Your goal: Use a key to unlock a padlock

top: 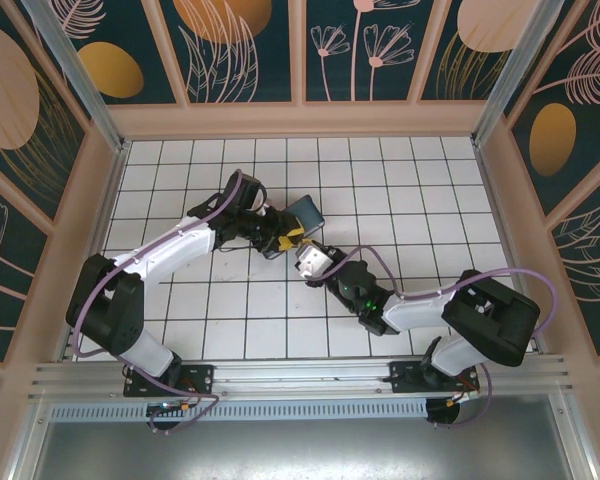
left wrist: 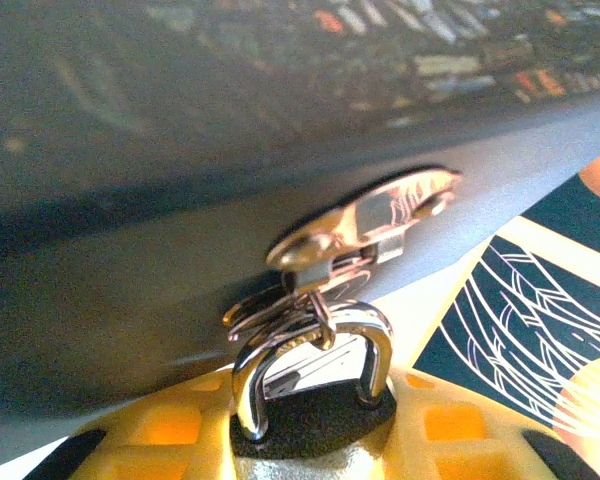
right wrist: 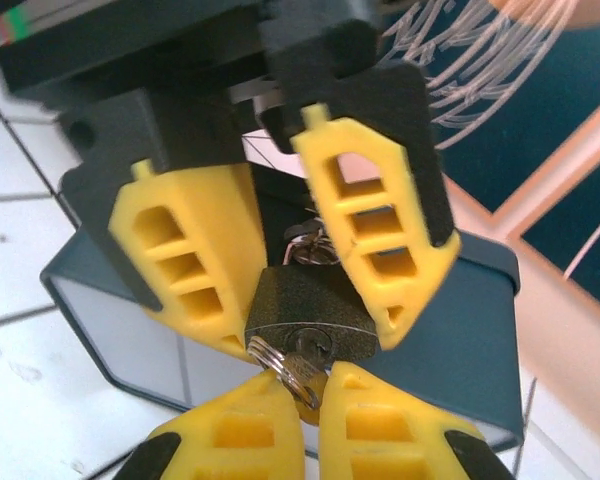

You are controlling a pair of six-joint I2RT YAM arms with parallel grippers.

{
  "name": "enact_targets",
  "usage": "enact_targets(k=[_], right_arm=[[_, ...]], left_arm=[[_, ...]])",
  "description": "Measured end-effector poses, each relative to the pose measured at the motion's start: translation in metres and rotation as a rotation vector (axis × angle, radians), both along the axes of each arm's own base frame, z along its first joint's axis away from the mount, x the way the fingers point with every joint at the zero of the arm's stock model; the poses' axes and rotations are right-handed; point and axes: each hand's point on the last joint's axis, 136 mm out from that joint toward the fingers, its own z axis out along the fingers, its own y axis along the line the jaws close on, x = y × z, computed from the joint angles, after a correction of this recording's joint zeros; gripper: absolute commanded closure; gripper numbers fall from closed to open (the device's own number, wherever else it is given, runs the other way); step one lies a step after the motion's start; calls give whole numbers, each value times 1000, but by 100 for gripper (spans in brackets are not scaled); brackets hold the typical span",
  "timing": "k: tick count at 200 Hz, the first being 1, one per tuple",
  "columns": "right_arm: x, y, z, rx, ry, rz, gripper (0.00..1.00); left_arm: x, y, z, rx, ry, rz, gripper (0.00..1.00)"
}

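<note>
Slippage looms — left gripper [right wrist: 317, 330] clamped on the padlock [right wrist: 300, 295], right gripper [right wrist: 315, 395] pinching the key [right wrist: 302, 362] at its tips — if twisting pulls off-axis.

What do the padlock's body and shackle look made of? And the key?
Padlock body: dark, dull, grainy surface, likely coated or cast metal. Shackle: looks like polished steel, with bright mirror glints. Key: yellowish, brass-coloured metal, shiny; alloy unclear.
</note>
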Motion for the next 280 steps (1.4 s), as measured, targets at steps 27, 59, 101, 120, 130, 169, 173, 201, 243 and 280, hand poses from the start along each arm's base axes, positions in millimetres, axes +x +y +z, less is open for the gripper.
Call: enact_targets(k=[27, 59, 101, 120, 130, 169, 173, 201, 243, 280], right_arm=[[-2, -1, 1, 171, 126, -53, 100], [-6, 3, -1, 303, 250, -77, 70], [-28, 0, 21, 404, 353, 16, 53], [-36, -17, 38, 463, 384, 43, 52], [-32, -31, 47, 518, 404, 26, 55], [10, -83, 48, 714, 538, -111, 62], [12, -86, 43, 720, 558, -125, 62], [18, -74, 17, 710, 707, -114, 61], [12, -33, -10, 759, 941, 28, 59], [9, -14, -11, 852, 1009, 107, 54]], left_arm=[[1, -1, 1, 1, -8, 3, 89], [-2, -1, -2, 22, -15, -7, 89], [5, 2, -7, 105, -71, -34, 89], [10, 3, -11, 138, -94, -43, 89], [12, 5, -15, 162, -100, -45, 89], [16, 11, -21, 231, -126, -52, 84], [16, 11, -22, 239, -132, -53, 85], [14, 7, -31, 284, -154, -73, 87], [9, 0, -35, 294, -154, -85, 86], [11, -3, -33, 271, -145, -65, 86]])
